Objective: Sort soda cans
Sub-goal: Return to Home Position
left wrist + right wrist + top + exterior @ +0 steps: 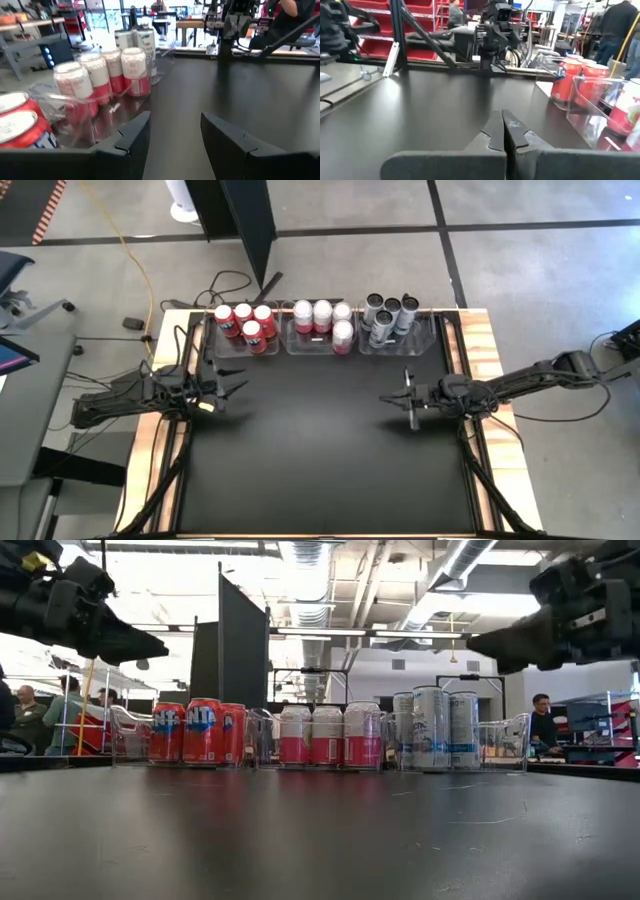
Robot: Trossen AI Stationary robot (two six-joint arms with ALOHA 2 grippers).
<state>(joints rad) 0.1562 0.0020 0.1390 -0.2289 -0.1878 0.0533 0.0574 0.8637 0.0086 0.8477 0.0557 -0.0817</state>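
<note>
The soda cans stand upright in three clear bins along the table's far edge: red cans on the left, pink-and-white cans in the middle, grey-silver cans on the right. My left gripper hovers open above the mat near the table's left side, a little nearer than the red cans' bin, with nothing between its fingers. My right gripper hovers shut near the right side, pointing toward the left arm, also holding nothing.
The clear bins sit side by side at the far edge. The black mat stretches bare between and in front of the two arms. A dark upright panel stands beyond the far edge. People show in the room behind.
</note>
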